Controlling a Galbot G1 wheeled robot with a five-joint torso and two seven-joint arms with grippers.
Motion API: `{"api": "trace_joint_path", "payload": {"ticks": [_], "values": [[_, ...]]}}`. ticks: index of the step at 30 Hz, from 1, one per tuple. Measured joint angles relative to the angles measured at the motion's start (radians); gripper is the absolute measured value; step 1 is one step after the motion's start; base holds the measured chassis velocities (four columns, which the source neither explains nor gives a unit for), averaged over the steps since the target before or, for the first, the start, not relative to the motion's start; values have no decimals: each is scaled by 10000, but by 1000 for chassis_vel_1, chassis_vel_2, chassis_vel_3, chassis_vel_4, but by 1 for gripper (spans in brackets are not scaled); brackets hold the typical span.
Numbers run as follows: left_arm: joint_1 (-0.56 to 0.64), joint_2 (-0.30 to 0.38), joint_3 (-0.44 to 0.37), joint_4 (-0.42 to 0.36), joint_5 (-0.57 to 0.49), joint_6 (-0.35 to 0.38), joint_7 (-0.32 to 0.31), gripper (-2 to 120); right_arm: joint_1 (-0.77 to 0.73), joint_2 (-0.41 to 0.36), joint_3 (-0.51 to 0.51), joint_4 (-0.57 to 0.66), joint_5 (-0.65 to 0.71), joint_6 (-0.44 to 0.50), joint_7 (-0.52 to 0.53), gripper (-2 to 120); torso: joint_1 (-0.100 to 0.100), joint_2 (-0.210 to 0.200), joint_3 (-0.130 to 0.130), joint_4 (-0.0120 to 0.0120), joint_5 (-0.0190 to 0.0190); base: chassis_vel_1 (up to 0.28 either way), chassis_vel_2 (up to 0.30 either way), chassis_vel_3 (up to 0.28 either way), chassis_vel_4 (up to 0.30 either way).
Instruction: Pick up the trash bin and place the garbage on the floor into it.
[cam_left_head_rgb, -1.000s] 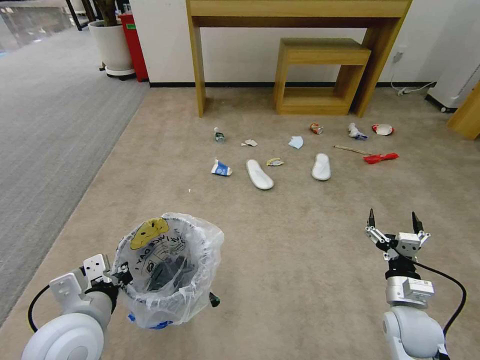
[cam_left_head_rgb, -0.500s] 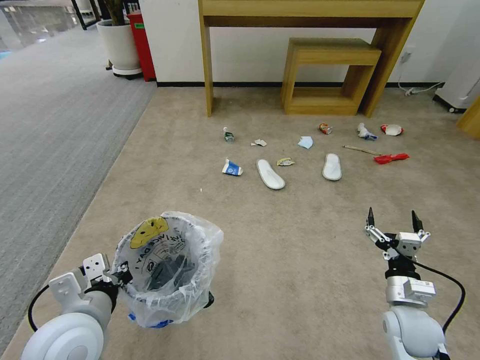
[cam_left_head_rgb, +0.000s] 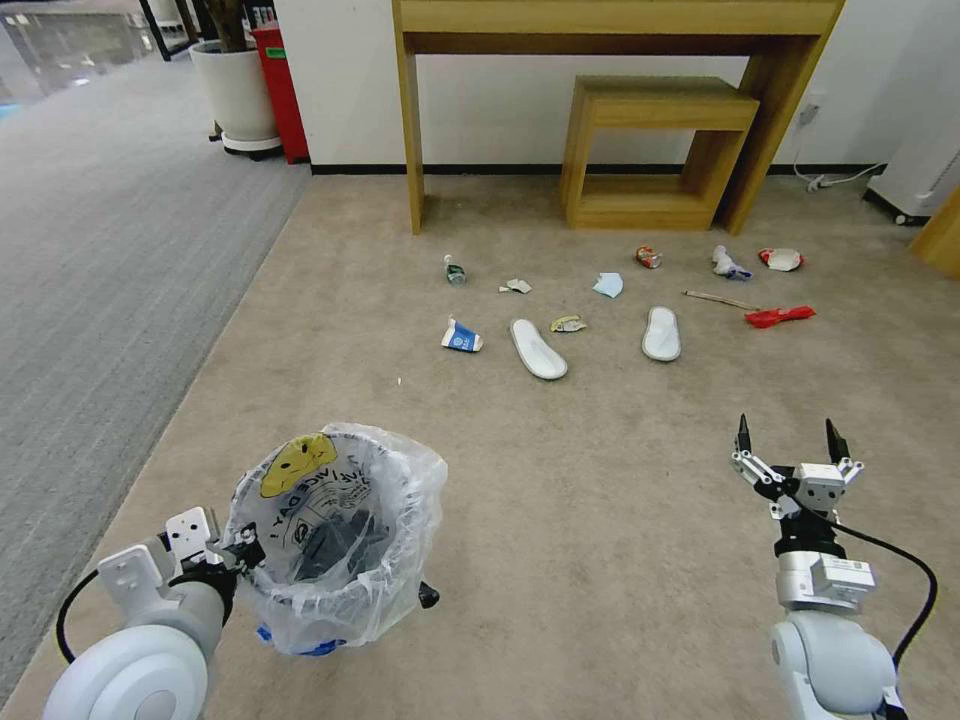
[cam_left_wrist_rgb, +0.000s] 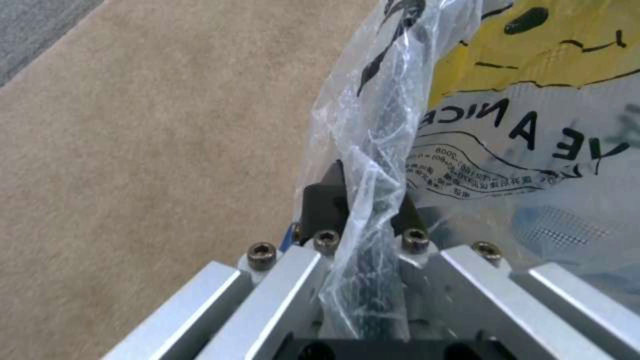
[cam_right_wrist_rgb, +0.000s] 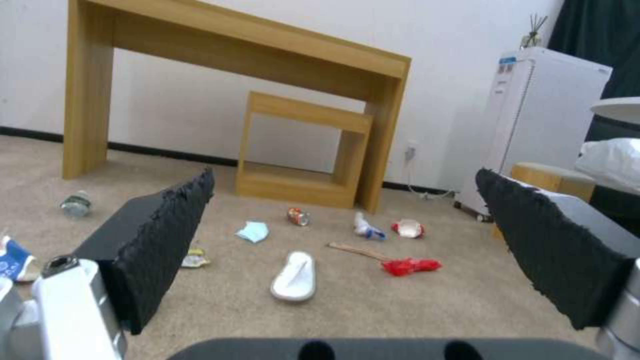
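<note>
Left gripper (cam_left_wrist_rgb: 363, 220) clamps trash bin (cam_left_head_rgb: 335, 560) rim.

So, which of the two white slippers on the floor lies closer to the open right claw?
The slipper next to the wooden stick, directly ahead of the right claw. The other slipper lies further left, beside the blue-white carton.

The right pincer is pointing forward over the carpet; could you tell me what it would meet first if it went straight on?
Probably the white slipper, centred between the right pincer's open fingers; depth is unclear.
</note>
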Motion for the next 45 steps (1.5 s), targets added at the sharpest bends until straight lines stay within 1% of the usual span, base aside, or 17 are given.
{"api": "trace_joint_path", "payload": {"ticks": [14,29,45], "values": [[-3,-8,-24,-6,4,-20,1,1,25,17,-58,-9,26,21,-35,100,1,-2,3,0,-1,-157,160,155,-157],[44,-5,-61,-31,17,-26,5,1,-1,50,-69,3,27,58,-55,100,1,-2,1,0,0,-80,85,80,-78],[160,-14,-91,-119,77,-44,11,1,-29,65,-84,48,15,56,-87,100,1,0,2,0,1,-114,117,115,-116]]}}
